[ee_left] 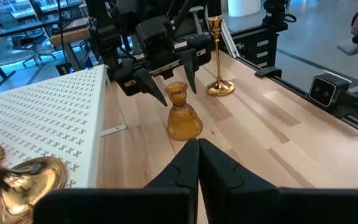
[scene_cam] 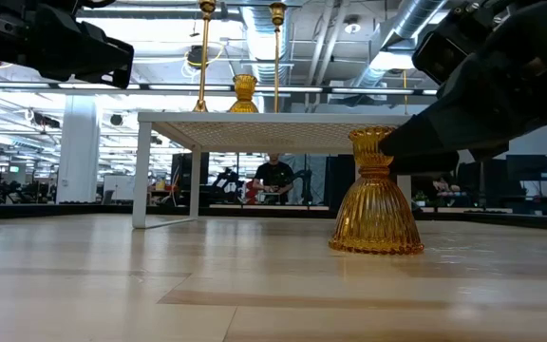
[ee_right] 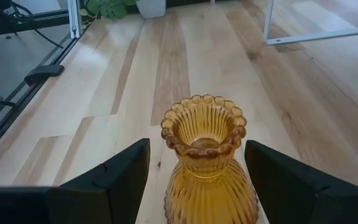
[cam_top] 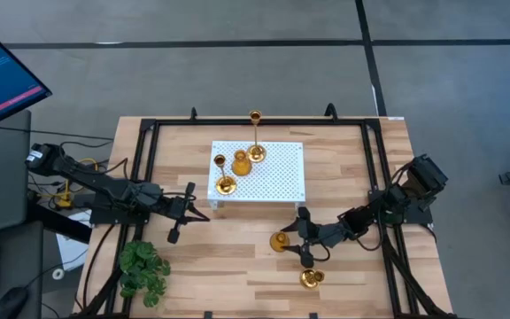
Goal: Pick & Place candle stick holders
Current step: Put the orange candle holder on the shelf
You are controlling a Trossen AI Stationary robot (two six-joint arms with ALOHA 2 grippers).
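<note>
Three gold holders point(cam_top: 240, 165) are standing on the white board point(cam_top: 277, 177), while two are waiting on the desk point(cam_top: 237, 257). The right hand point(cam_top: 296, 237) is straddling the amber ribbed holder point(cam_top: 279, 240), fingers spread; the left hand point(cam_top: 184, 213) is sitting closed beside the board

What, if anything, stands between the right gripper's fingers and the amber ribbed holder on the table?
Nothing visible does. The right gripper is open with a finger on each side of the amber ribbed holder, and the gaps between them are clear.

Looking straight down from high above, level along the tabletop from close by, forward past the closed left gripper point(ee_left: 197, 149), and closely past the open right gripper point(ee_right: 197, 165), all four sharing the amber ribbed holder point(cam_top: 279, 240) between the right fingers.
</note>
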